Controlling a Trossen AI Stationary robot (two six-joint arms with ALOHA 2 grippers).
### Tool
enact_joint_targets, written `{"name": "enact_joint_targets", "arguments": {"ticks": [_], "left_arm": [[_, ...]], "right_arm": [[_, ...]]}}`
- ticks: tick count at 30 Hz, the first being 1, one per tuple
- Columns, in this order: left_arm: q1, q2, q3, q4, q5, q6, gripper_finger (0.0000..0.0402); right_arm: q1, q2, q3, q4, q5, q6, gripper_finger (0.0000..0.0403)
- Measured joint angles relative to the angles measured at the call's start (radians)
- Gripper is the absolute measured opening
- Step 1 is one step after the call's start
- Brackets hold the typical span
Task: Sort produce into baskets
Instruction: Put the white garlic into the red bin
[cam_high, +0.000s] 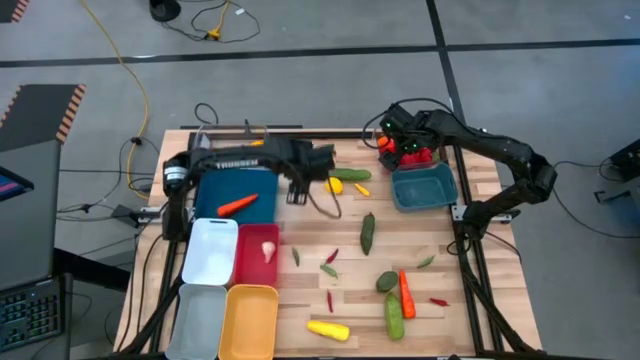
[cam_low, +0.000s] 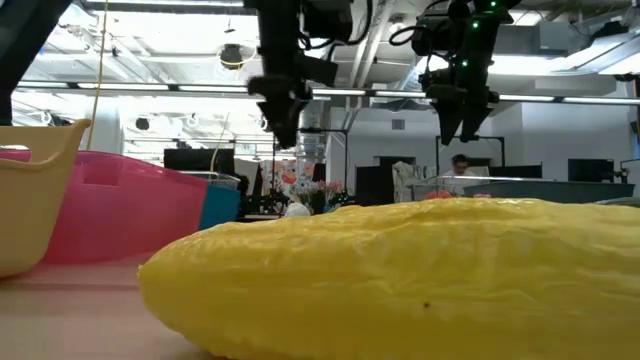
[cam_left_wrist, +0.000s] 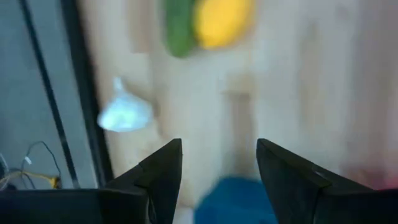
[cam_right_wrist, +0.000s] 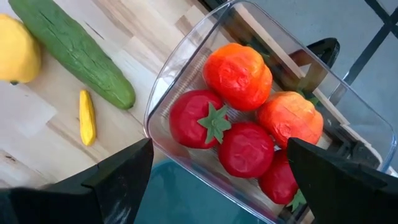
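Observation:
My left gripper (cam_high: 298, 194) (cam_left_wrist: 219, 143) hangs open and empty over the far part of the table, beside the right edge of the dark blue bin (cam_high: 235, 192), which holds a carrot (cam_high: 237, 204). Ahead of it lie a lemon (cam_left_wrist: 221, 22), a cucumber (cam_left_wrist: 178, 28) and a whitish garlic (cam_left_wrist: 124, 113). My right gripper (cam_high: 400, 147) (cam_right_wrist: 219, 144) is open and empty above the clear bin (cam_right_wrist: 186, 56), which holds several red tomatoes (cam_right_wrist: 245, 149) and orange peppers (cam_right_wrist: 238, 74). The teal bin (cam_high: 425, 188) stands just in front of the clear bin.
White (cam_high: 211, 250), red (cam_high: 250, 262) with a garlic (cam_high: 268, 250), grey-blue (cam_high: 200, 318) and yellow (cam_high: 250, 320) bins stand near left. Loose on the wood: cucumbers (cam_high: 368, 232), chillies, avocado (cam_high: 387, 282), carrot (cam_high: 407, 293), yellow squash (cam_high: 328, 329).

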Motion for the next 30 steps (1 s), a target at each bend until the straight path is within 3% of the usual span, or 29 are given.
{"name": "enact_joint_targets", "arguments": {"ticks": [11, 19, 24, 30], "left_arm": [[0.151, 0.0, 0.0, 0.077, 0.057, 0.005, 0.0209], [0.17, 0.004, 0.0, 0.122, 0.056, 0.072, 0.03], [0.17, 0.006, -0.04, 0.264, 0.057, 0.161, 0.036], [0.178, 0.015, -0.06, 0.343, 0.058, 0.177, 0.0384]], "right_arm": [[0.001, 0.0, 0.0, -0.013, 0.0, 0.0, 0.0393], [0.001, 0.0, 0.0, -0.013, 0.0, -0.001, 0.0393], [0.001, 0.0, 0.0, -0.013, 0.001, -0.003, 0.0393], [0.001, 0.0, 0.0, -0.013, 0.001, -0.003, 0.0393]]}}
